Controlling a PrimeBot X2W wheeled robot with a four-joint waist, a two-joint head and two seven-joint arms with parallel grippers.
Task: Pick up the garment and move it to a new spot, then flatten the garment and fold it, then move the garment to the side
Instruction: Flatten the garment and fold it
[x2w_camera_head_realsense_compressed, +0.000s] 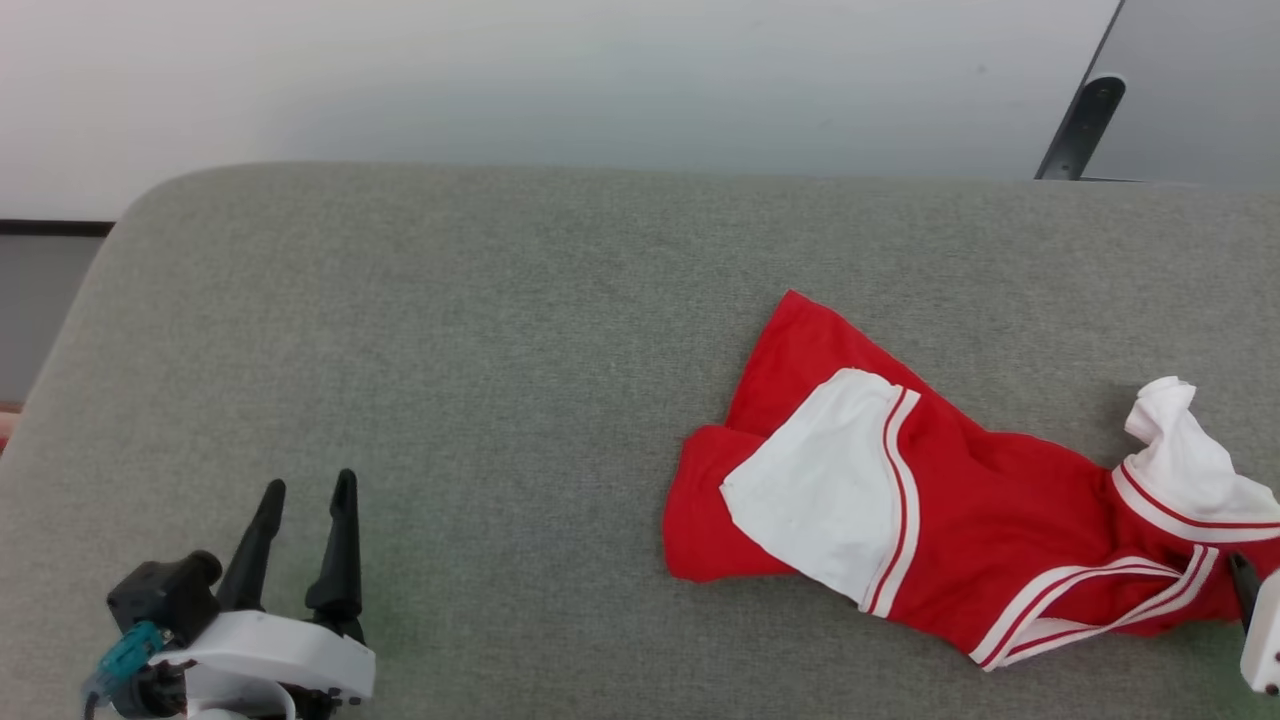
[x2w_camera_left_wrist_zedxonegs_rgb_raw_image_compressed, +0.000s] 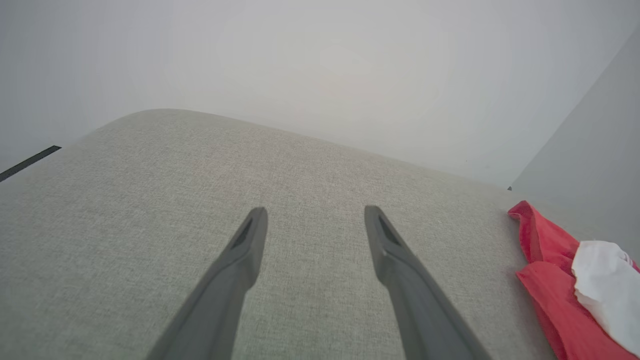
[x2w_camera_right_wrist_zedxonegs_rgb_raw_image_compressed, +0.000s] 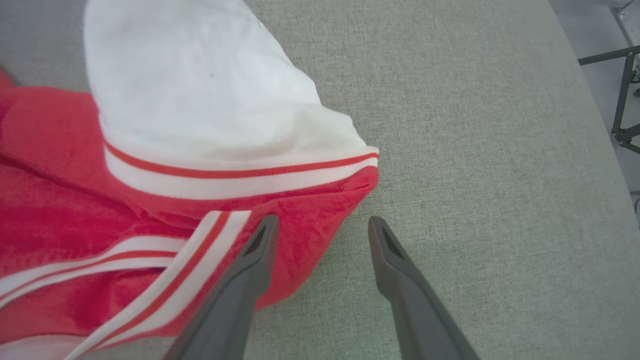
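Shirt (x2w_camera_head_realsense_compressed: 960, 500) check: soft and limp, sprawled rumpled on right of cushion (x2w_camera_head_realsense_compressed: 450, 330)
Find right gripper (x2w_camera_right_wrist_zedxonegs_rgb_raw_image_compressed: 322, 221) spread at its red corner, pinching nothing, one finger over the cloth; left gripper (x2w_camera_head_realsense_compressed: 308, 482) spread too, well apart over bare cushion. Expect light, floppy fabric; best pinched at the striped trim (x2w_camera_right_wrist_zedxonegs_rgb_raw_image_compressed: 235, 172) by shoulders

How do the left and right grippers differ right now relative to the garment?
The left gripper hangs over bare grey cushion, well clear of the garment. The right gripper is at the garment's red corner, one finger overlapping the fabric. The left gripper's gap frames cushion, the right's cushion and red cloth. Both stand open, holding nothing.
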